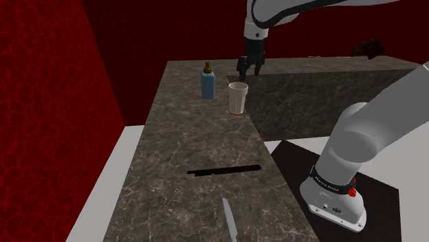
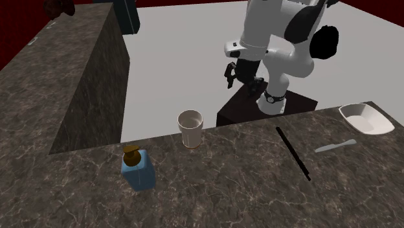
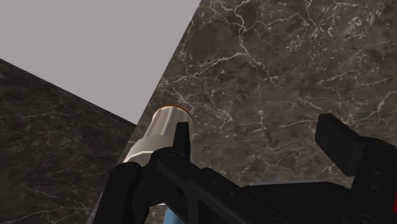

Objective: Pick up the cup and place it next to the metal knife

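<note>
Cup (image 1: 238,97) is off-white and plain, tapering from a wider mouth to a narrower foot, with a thin brown ring at the base. It stands upright, and the second exterior view shows nothing inside it. It sits at the edge of the dark marbled counter (image 1: 185,144), by the inner corner where the counter turns. A blue bottle (image 1: 207,81) with a brown cap stands near it, not touching.

Gripper (image 1: 249,70) hangs above the cup, a bit toward the shoulder view's right. Its fingers (image 3: 181,137) are spread wide and grip nothing. In the wrist view the cup lies outside the gap, just beside one finger.

The pale grey knife (image 1: 229,220) lies flat, well apart from the cup, with a thin black stick (image 1: 224,169) between them. A white bowl (image 2: 366,118) sits near the knife.
</note>
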Motion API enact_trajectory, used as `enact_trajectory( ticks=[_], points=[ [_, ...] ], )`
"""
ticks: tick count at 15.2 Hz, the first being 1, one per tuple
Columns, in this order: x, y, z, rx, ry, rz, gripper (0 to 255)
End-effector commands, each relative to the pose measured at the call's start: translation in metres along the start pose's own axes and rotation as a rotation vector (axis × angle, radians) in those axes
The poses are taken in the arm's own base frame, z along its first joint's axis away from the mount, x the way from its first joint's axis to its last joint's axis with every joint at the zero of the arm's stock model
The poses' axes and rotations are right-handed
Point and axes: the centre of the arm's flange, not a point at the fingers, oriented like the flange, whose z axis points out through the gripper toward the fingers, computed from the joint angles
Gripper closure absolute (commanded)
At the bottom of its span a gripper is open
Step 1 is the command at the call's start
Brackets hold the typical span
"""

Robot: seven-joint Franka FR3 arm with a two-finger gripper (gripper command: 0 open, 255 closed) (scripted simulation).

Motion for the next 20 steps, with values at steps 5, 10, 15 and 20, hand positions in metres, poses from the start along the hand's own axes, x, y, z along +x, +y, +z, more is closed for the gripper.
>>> enact_trajectory(
  ticks=[5, 10, 15, 20],
  points=[
    [0.060, 0.023, 0.046, -0.007, -0.001, 0.002, 0],
    [0.109, 0.042, 0.086, -0.012, -0.004, 0.004, 0],
    [0.152, 0.058, 0.120, -0.017, -0.006, 0.006, 0],
    [0.152, 0.059, 0.147, -0.017, -0.006, 0.006, 0]
  ],
)
